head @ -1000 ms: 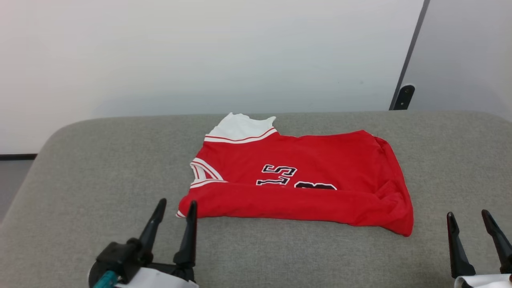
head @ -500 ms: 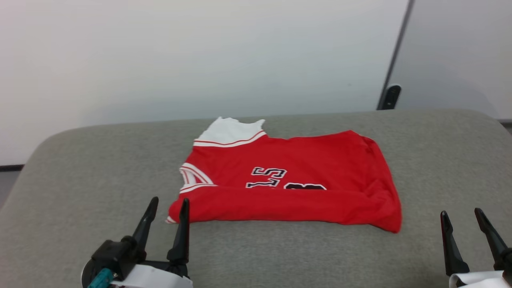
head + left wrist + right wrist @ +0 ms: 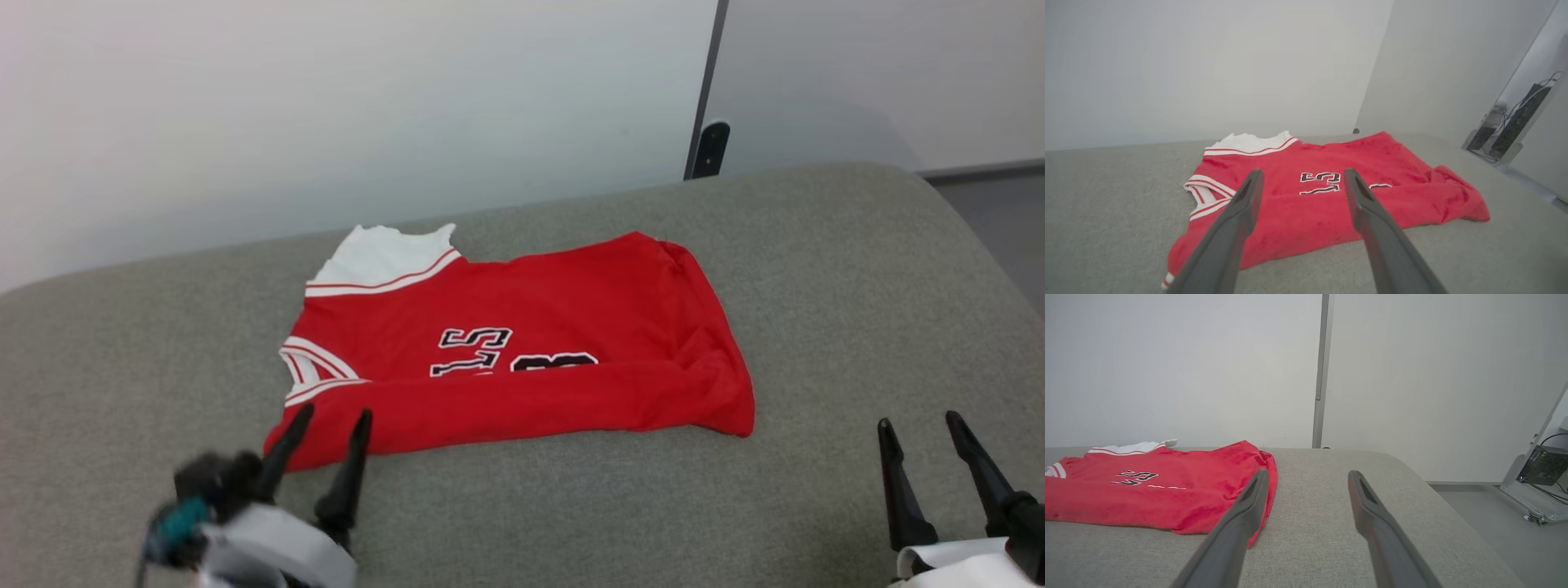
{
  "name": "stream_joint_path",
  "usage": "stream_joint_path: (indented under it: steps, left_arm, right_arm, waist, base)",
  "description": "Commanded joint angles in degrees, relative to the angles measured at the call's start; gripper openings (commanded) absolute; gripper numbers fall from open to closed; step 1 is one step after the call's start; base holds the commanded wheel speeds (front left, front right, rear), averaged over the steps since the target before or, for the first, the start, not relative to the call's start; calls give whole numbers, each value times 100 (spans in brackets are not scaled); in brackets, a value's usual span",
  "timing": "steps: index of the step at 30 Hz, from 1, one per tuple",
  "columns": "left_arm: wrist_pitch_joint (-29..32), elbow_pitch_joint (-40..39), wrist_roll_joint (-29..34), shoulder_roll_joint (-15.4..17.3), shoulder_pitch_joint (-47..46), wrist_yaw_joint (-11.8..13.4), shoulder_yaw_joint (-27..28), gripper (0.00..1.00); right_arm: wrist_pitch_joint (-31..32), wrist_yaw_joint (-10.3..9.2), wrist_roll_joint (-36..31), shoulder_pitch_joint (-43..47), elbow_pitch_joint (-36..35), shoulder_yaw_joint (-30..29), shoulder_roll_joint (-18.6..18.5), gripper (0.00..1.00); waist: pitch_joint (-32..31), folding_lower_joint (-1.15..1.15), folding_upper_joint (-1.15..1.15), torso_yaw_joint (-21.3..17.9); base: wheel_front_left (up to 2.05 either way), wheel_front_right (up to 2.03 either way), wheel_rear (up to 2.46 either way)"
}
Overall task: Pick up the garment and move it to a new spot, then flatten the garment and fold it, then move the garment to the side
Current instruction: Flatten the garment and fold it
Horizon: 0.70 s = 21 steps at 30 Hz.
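Your left gripper (image 3: 335, 412), wide and empty like your right gripper (image 3: 918, 420), has edged up to the near-left corner of the half-folded soft red white-sleeved garment (image 3: 522, 351) lying on the grey fabric-covered table (image 3: 816, 269), so another fold looks next.

The head camera looks forward and down from above the near edge of the grey table (image 3: 816, 245), taking in the whole red shirt (image 3: 555, 310) and the white wall (image 3: 326, 98) behind. The left wrist camera sits low and close, looking along the left claw (image 3: 1303, 172) across the shirt. The right wrist camera, equally low, faces along the right claw (image 3: 1307, 473) past the shirt's right end toward the wall seam (image 3: 1318, 375). All three share shirt, table and wall.
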Motion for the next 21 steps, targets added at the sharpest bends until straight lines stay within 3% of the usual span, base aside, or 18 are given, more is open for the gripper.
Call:
stream_joint_path:
  steps: [1, 9, 15, 21]
  left_arm:
    - [132, 40, -111, 190, -206, 5, -77, 100]
    - [2325, 429, -1440, 1450, -1372, 5, -888, 100]
    - [4154, 939, -2175, 1793, -2292, 3, -1303, 100]
    - [5416, 1565, -2352, 1772, -2973, 176, -1530, 100]
  right_arm:
    - [-28, -4, 21, -100, 12, 16, -29, 100]
    - [77, -4, 141, -314, 84, 233, -125, 100]
    - [178, -4, 171, -577, 28, 400, -158, 100]
    - [164, -4, 214, -788, 55, 512, -139, 100]
  waist:
    - [87, 0, 0, -35]
    - [396, 0, 0, 77]
    - [760, 0, 0, 139]
    - [1043, 0, 0, 132]
  base:
    - [0, 0, 0]
    - [0, 0, 0]
    - [0, 0, 0]
    - [0, 0, 0]
